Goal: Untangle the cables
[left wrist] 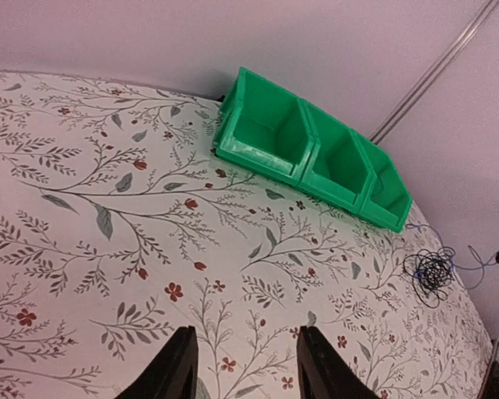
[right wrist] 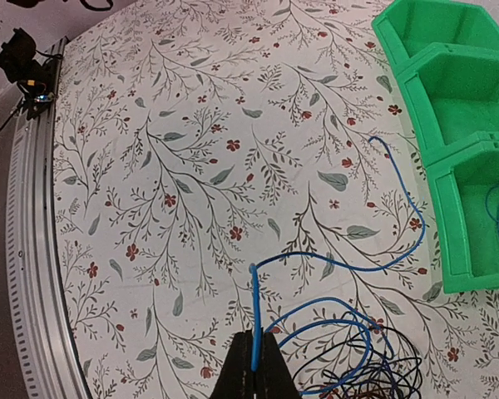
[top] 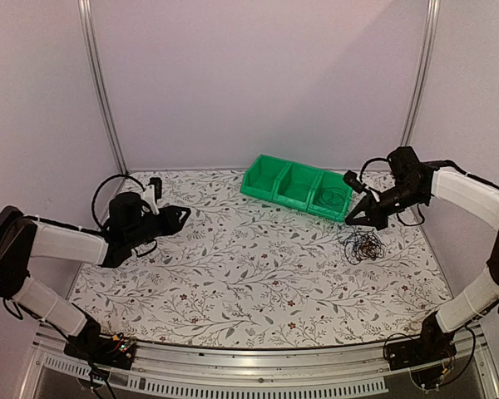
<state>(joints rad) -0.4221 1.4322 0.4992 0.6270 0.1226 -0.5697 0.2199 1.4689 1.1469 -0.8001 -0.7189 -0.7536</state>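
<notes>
Our right gripper (right wrist: 254,342) is pinched together on the blue cable (right wrist: 254,303), holding it well back from its free end. From there the strand sweeps out in a wide arc across the table (top: 233,274) to that loose end near the green bin. The cables sit in a small curly knot near the table's right edge, towards the far right corner, just in front of the right end of the green bin (top: 276,179). One more blue strand (right wrist: 497,208) already lies in the bin's right-end compartment.

Our left gripper (left wrist: 248,370) hovers near the left edge with its fingers apart and nothing between them, well apart from the knot.

We judge these wires to be very light, limp and springy. A pull on one will probably drag the whole knot across the cloth rather than slide it free. The black wires (right wrist: 382,366) look thin enough to slip out of a loose pinch. We would pin the knot with the free hand, then draw the blue strand out slowly, gripping close to where it leaves the bundle.
</notes>
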